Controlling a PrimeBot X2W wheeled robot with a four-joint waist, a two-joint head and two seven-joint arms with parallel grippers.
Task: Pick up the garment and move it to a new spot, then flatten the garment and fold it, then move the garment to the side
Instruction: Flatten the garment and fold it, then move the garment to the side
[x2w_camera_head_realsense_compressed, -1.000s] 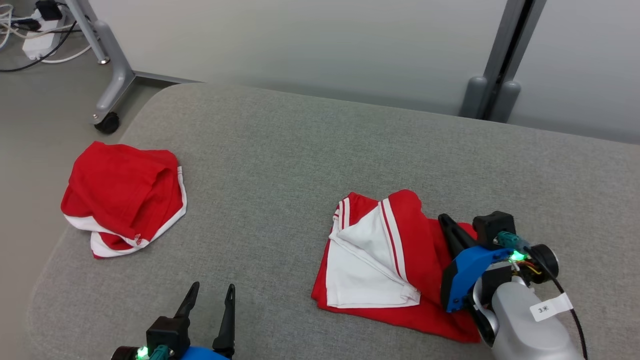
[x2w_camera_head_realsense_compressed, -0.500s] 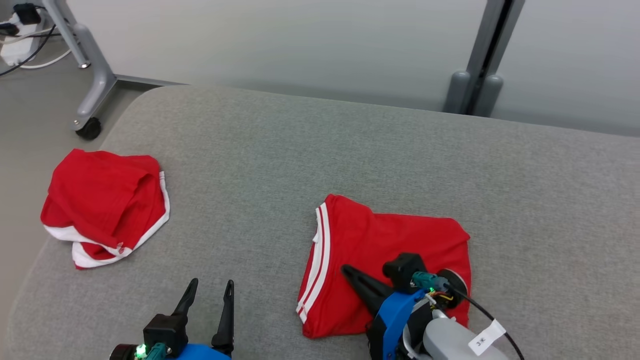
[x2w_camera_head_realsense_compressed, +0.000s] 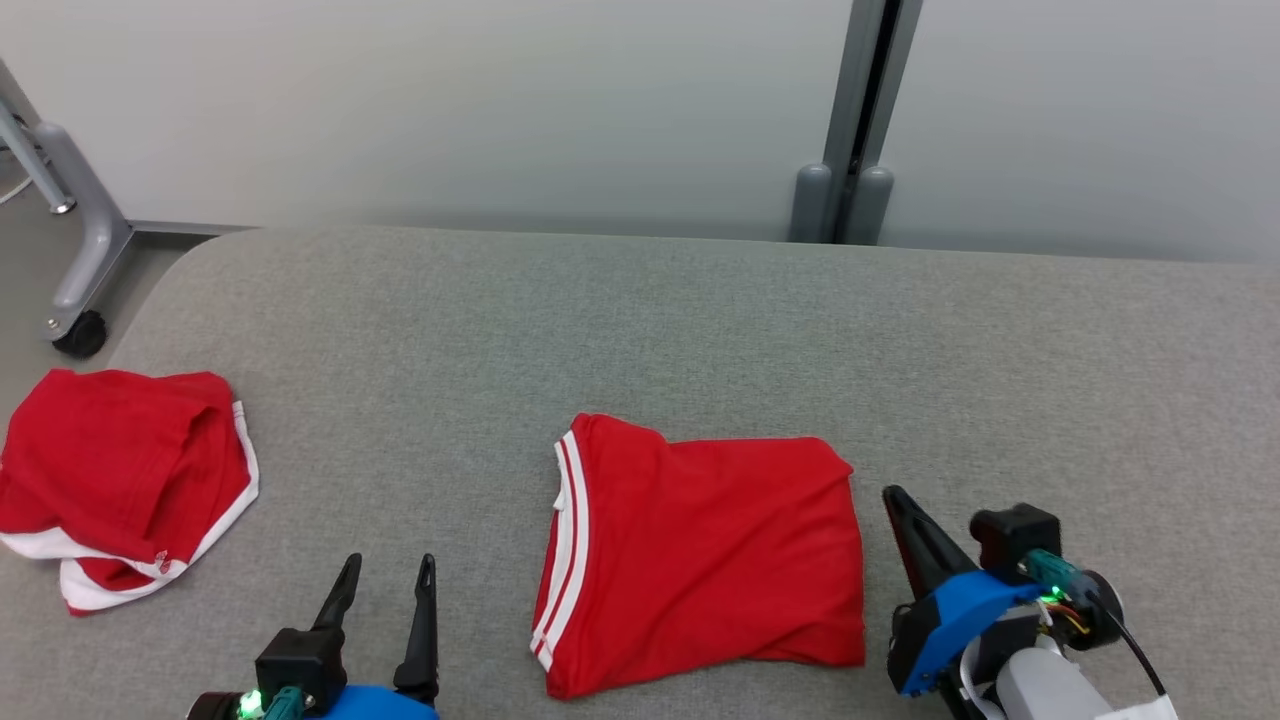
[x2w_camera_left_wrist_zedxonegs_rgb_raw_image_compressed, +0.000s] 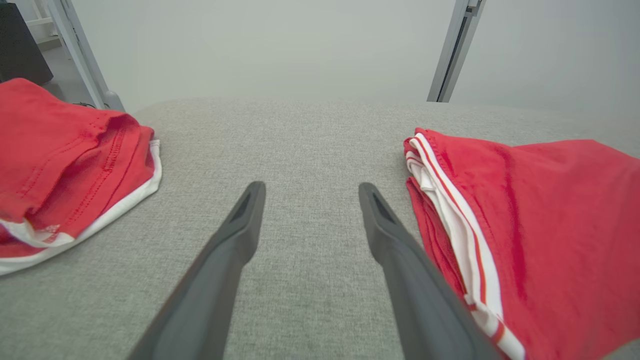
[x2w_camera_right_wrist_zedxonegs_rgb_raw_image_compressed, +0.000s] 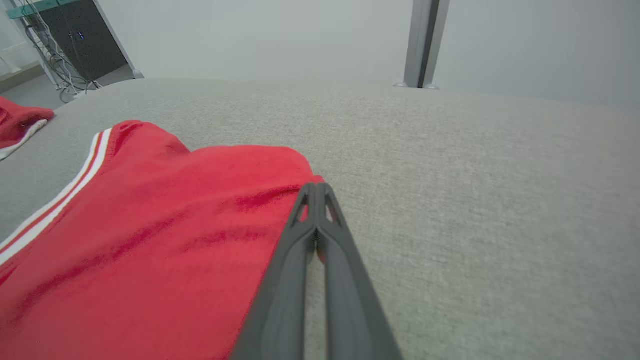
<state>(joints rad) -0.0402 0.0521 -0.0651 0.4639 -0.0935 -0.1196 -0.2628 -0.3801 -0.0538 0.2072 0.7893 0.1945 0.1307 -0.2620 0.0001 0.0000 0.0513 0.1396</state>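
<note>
The garment (x2w_camera_head_realsense_compressed: 700, 550) is red with white stripes along its left hem and lies folded into a rough rectangle on the grey padded table (x2w_camera_head_realsense_compressed: 640, 320). My right gripper (x2w_camera_head_realsense_compressed: 892, 495) is shut and empty, just off the garment's right edge. In the right wrist view its joined tips (x2w_camera_right_wrist_zedxonegs_rgb_raw_image_compressed: 316, 186) sit by the garment's (x2w_camera_right_wrist_zedxonegs_rgb_raw_image_compressed: 150, 240) far right corner. My left gripper (x2w_camera_head_realsense_compressed: 390, 562) stands open to the left of the garment with nothing between its fingers. The left wrist view shows this gripper (x2w_camera_left_wrist_zedxonegs_rgb_raw_image_compressed: 311, 189) over bare table, the garment's (x2w_camera_left_wrist_zedxonegs_rgb_raw_image_compressed: 540, 215) striped hem close on the right.
A second red-and-white garment (x2w_camera_head_realsense_compressed: 110, 470) lies bunched at the table's left edge, also seen in the left wrist view (x2w_camera_left_wrist_zedxonegs_rgb_raw_image_compressed: 60, 150). A grey stand leg with a caster (x2w_camera_head_realsense_compressed: 75, 330) is on the floor at far left. A grey post (x2w_camera_head_realsense_compressed: 850, 200) rises behind the table.
The right gripper swept the flap leftward over the white inner side, let go, and drew back to the garment's right. The garment now shows red with white stripes. The head camera has shifted.
</note>
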